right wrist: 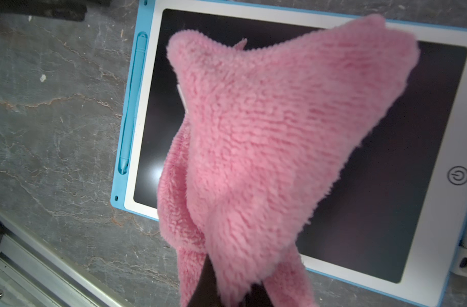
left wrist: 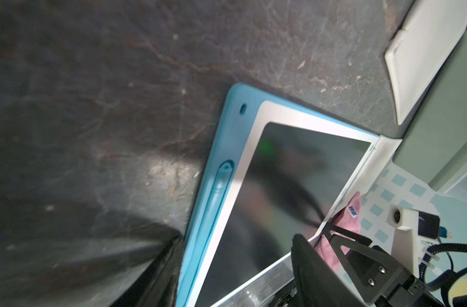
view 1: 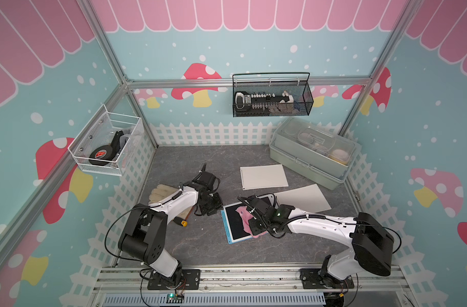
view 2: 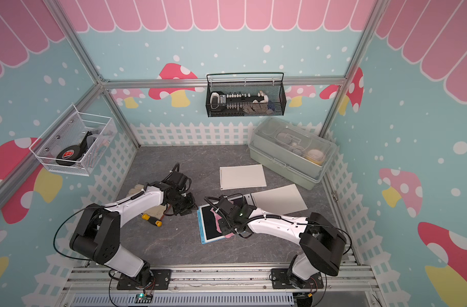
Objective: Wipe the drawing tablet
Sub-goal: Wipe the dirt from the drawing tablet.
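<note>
In a top view, the left gripper [view 1: 209, 207] is seen left of the middle, just beside the tablet [view 1: 233, 226]; whether its jaws are apart cannot be told. The tablet is laid flat on the table [view 1: 200, 244], in the lower middle. A pink cloth [view 1: 243, 214] is seen over its screen and is pinched tight by the right gripper [view 1: 256, 223].

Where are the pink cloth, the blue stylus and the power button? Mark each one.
pink cloth [right wrist: 266, 127], right wrist view, middle of its fluffy face.
blue stylus [right wrist: 132, 102], right wrist view, mid-barrel, in its side slot.
power button [right wrist: 458, 175], right wrist view, centre of its ring symbol.
</note>
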